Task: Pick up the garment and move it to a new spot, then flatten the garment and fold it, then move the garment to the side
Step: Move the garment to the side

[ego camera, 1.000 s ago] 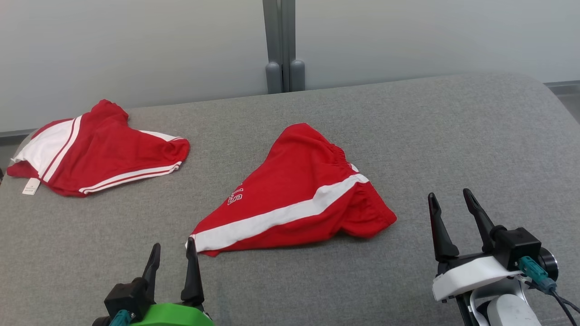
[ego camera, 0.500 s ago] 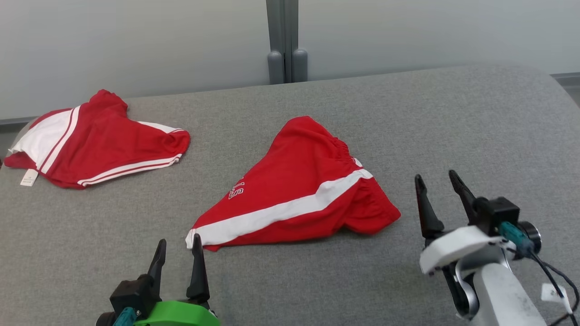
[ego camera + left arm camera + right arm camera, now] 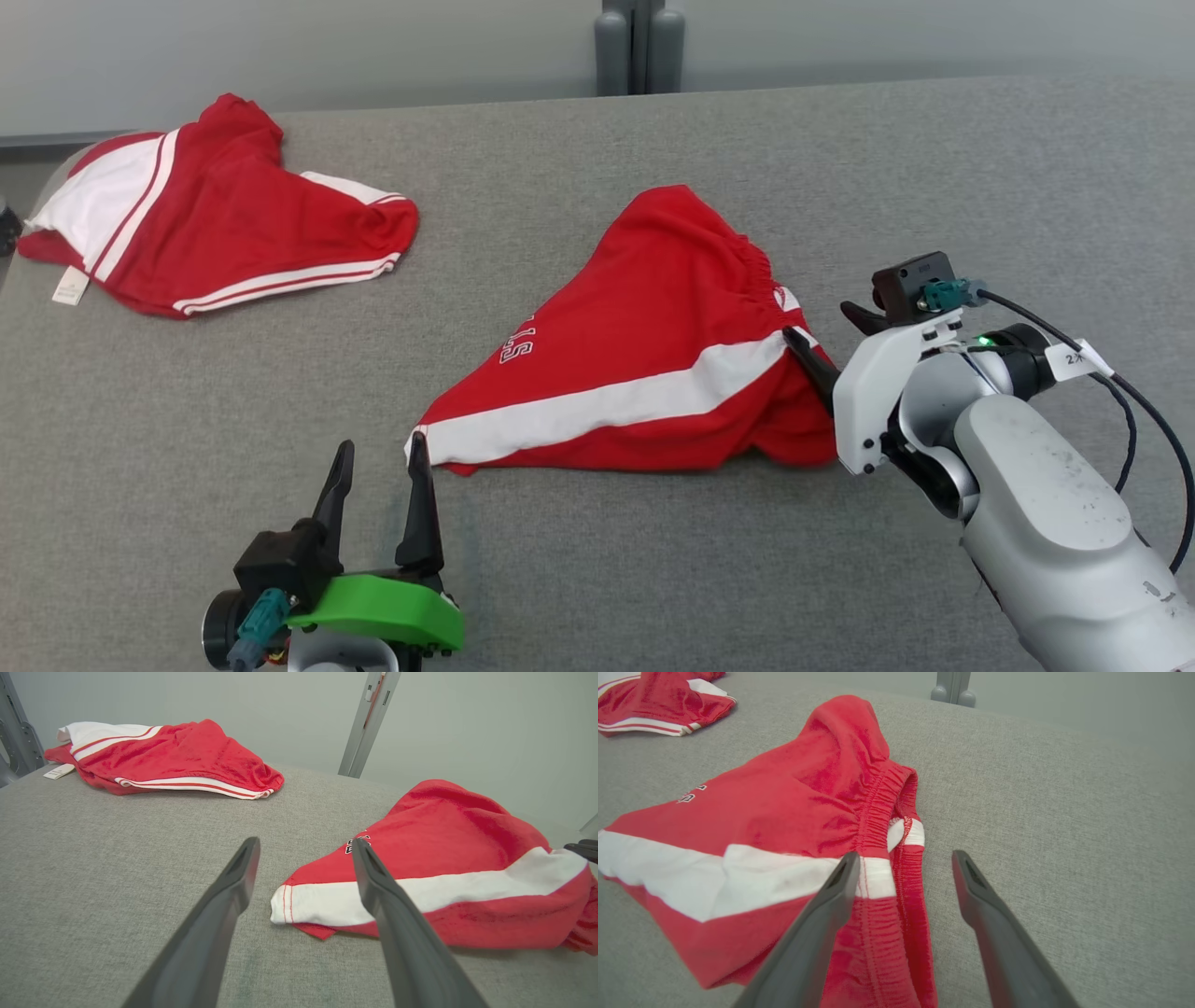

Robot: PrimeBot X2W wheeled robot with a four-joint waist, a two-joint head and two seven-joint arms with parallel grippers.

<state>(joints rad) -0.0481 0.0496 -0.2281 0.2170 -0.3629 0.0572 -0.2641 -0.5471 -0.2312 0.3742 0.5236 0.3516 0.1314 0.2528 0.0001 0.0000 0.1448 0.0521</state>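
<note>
The garment [image 3: 635, 327] is a bright red heap with a wide white band and white lettering, lying mid-table; it also shows in the left wrist view [image 3: 444, 840] and the right wrist view [image 3: 784, 807]. My right gripper [image 3: 817, 322] is open at its right end. In the right wrist view this gripper [image 3: 906, 855] straddles the gathered elastic edge, one finger over the white band and the other over bare table. My left gripper [image 3: 381, 446] is open and empty just short of the garment's near-left corner, which lies just ahead of its fingers [image 3: 306, 844].
A second red cloth [image 3: 224, 233] with white panel, striped trim and a label lies at the far left of the grey padded table [image 3: 934, 187]; it appears in both wrist views [image 3: 177, 756] [image 3: 658, 704]. A grey post [image 3: 639, 47] stands against the wall behind.
My right gripper has moved forward and left, from beside the garment to its right end. The head camera has tilted down. The left gripper has kept its place near the corner.
</note>
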